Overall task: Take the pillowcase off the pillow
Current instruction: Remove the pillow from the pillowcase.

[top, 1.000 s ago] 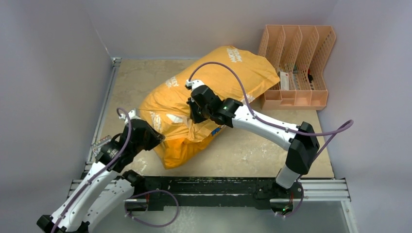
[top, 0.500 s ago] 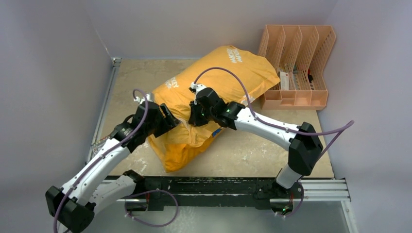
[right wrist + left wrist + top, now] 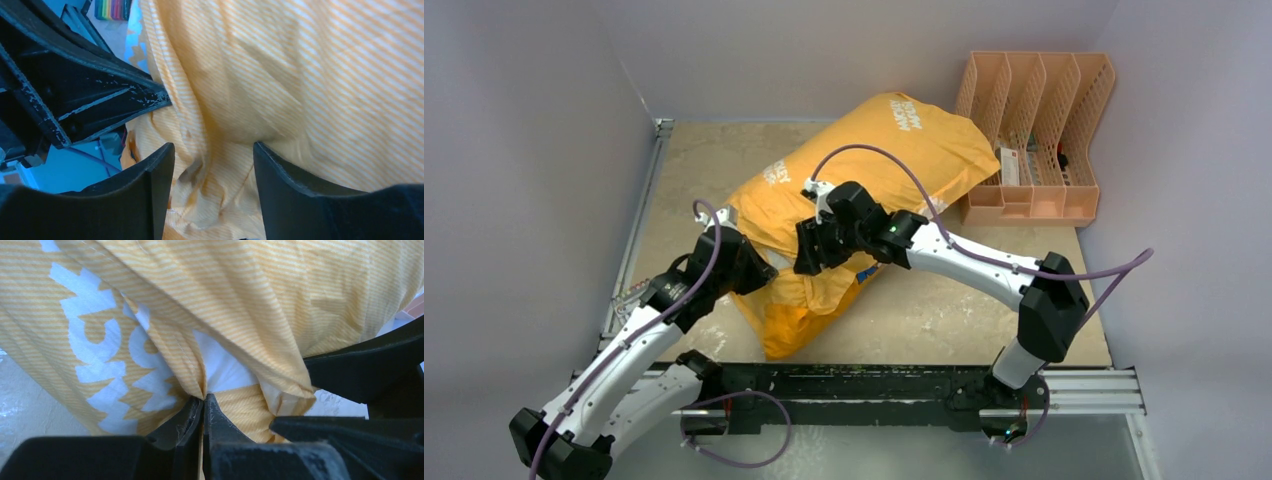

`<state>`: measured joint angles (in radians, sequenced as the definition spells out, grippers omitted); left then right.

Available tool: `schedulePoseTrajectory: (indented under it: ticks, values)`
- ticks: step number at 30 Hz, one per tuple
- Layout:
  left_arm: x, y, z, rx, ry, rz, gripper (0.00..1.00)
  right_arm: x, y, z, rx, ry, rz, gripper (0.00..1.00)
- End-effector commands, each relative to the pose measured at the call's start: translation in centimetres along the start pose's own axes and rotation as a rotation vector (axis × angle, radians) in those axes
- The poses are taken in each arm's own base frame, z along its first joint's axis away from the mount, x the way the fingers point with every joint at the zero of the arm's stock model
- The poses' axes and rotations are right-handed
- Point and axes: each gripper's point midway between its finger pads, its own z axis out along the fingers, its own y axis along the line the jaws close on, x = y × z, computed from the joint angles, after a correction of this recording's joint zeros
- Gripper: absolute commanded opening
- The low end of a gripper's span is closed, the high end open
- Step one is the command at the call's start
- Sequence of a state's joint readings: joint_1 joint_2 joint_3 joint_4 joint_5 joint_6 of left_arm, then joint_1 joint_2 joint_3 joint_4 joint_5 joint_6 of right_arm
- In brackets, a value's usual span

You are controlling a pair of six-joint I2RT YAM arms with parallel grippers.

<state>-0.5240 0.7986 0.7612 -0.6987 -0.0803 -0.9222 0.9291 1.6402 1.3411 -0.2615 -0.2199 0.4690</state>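
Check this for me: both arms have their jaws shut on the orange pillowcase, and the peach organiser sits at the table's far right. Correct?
Not quite. Only the left jaws are shut on the pillowcase; the right wrist view shows the right jaws standing open over the fabric. The peach organiser does sit at the far right of the table.

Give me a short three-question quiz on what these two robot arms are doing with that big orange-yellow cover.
1. True or false: the left end effector is shut on a fold of the orange-yellow striped fabric pillowcase.
2. The right end effector is: A) open, with fabric between its fingers; B) clamped shut on a cable; C) out of every view.
3. Fill in: the peach plastic slotted desk organiser stands on the robot's far ____ side.

Key: 1 true; 2 A; 3 right.
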Motion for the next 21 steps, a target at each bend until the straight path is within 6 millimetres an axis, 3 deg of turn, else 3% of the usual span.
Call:
schedulePoseTrajectory:
  ticks: [1,3,4,7,9,13,17,19,21]
  values:
    - [1.8,2.1,-0.3,-0.063,0.071,0.046,0.0,0.1,2.1,0.1,-0.06,0.031,-0.069,0.63]
    - [1.9,2.1,-0.3,-0.065,0.075,0.042,0.0,1.0,1.3,0.8,0.022,0.06,-0.094,0.63]
    - [1.9,2.0,-0.4,-0.053,0.075,0.041,0.0,1.5,0.4,1.2,0.086,0.071,-0.098,0.56]
    - [2.3,1.8,-0.6,-0.028,0.084,0.029,0.0,1.8,-3.5,0.8,0.325,0.076,-0.075,0.23]
    - [2.7,2.5,-1.0,-0.052,0.087,0.01,0.0,0.3,-6.4,-0.9,0.499,0.026,-0.075,0.0]
    - [1.6,4.8,-2.7,-0.143,-0.015,-0.07,0.0,-4.6,-10.7,-6.3,0.703,-0.149,-0.033,0.0]
    - [1.4,6.8,-4.0,-0.203,-0.081,-0.133,0.0,-6.8,-13.7,-9.7,0.717,-0.301,0.09,0.0]
    - [1.8,7.1,-4.0,-0.2,-0.084,-0.163,0.0,-5.9,-14.7,-9.8,0.697,-0.303,0.144,0.0]
    - [2.3,7.2,-3.8,-0.182,-0.075,-0.187,0.0,-3.7,-15.4,-8.9,0.686,-0.249,0.187,0.0]
